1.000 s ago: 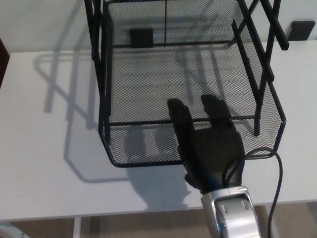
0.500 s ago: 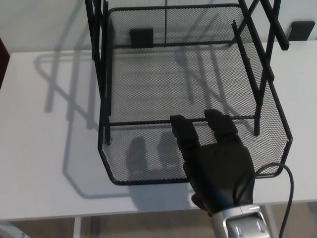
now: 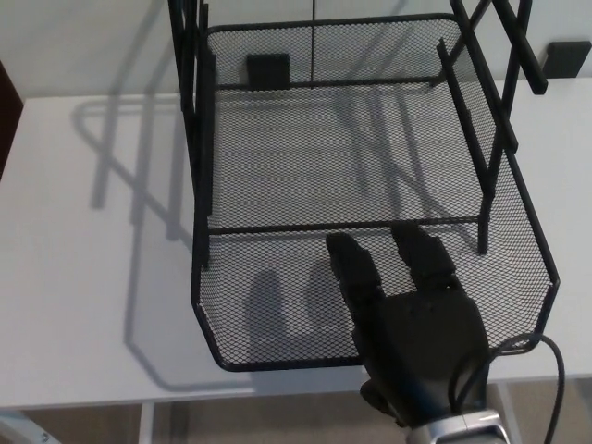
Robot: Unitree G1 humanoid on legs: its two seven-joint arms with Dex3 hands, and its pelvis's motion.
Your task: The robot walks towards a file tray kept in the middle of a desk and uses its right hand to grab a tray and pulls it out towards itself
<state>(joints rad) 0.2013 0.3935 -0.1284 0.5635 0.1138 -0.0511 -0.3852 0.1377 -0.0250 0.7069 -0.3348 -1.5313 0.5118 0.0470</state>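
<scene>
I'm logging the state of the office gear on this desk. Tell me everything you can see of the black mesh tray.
The mesh tray is black wire mesh with a solid rim, shallow walls and angled front corners, and it is empty. It sits low in a black metal rack, its front sticking out past the frame's front crossbar toward the white desk's near edge. The right robot hand reaches over its front rim, two fingers lying inside on the mesh floor.
</scene>
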